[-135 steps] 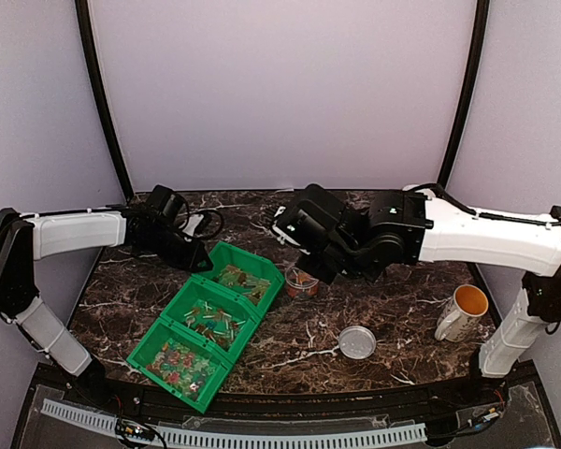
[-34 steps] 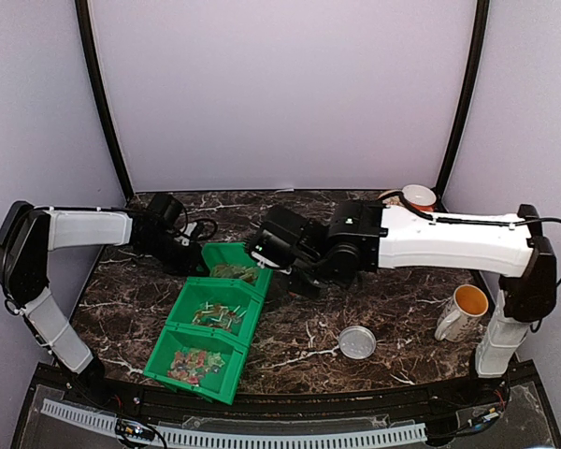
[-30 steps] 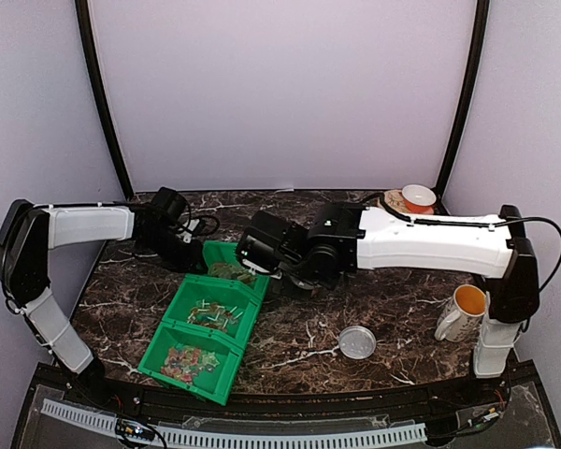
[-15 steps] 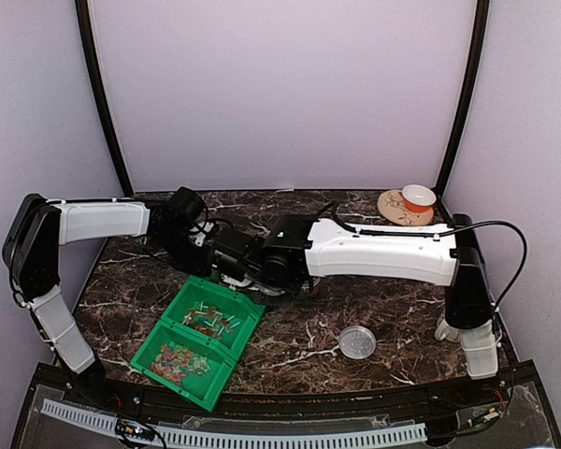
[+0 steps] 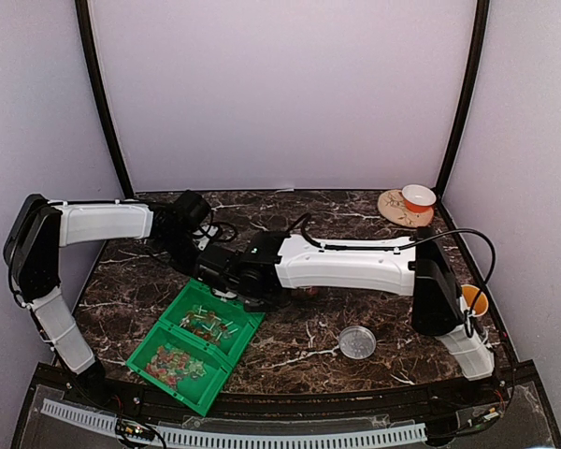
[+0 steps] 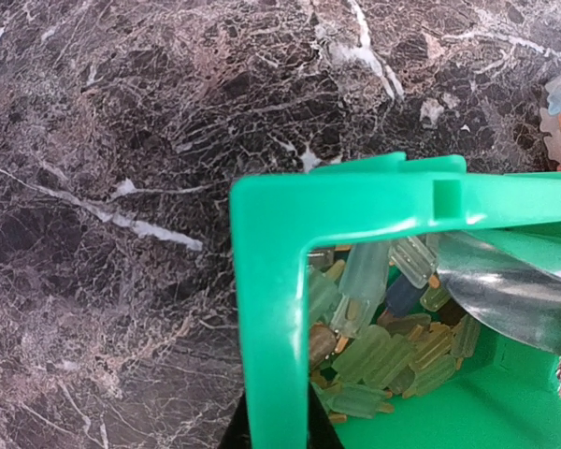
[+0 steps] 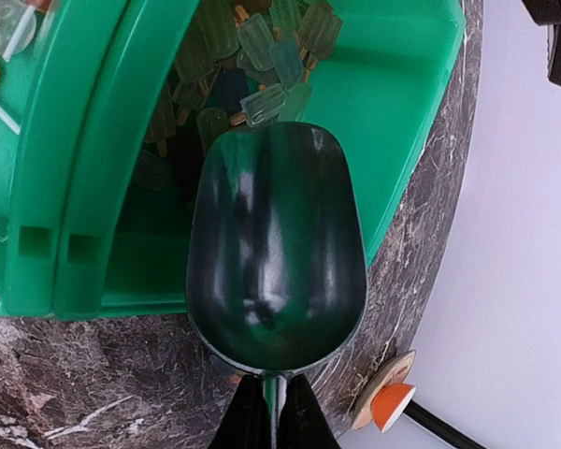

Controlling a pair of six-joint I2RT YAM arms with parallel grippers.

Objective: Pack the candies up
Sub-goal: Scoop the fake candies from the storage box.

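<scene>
A row of three joined green bins (image 5: 159,374) holds the candies (image 5: 210,325), tiny unwrapped sweets in mixed colours. My left gripper (image 5: 198,253) is shut on the far bin's side wall, and in the left wrist view (image 6: 279,426) its fingers pinch the green wall (image 6: 271,309) next to pale green candies (image 6: 383,351). My right gripper (image 5: 226,273) is shut on the handle of a metal scoop. In the right wrist view (image 7: 271,404) the scoop bowl (image 7: 276,271) is empty and hangs over the far bin, near its candies (image 7: 252,47).
A grey round lid (image 5: 357,342) lies on the marble at front right. An orange-lined mug (image 5: 474,299) stands behind my right arm's base. A saucer with an orange cup (image 5: 407,204) sits at the back right. The right arm stretches across the table's middle.
My right arm has swung left across the table, carrying the scoop over the far bin. The bin row has shifted and turned a little while the left gripper stayed on it.
</scene>
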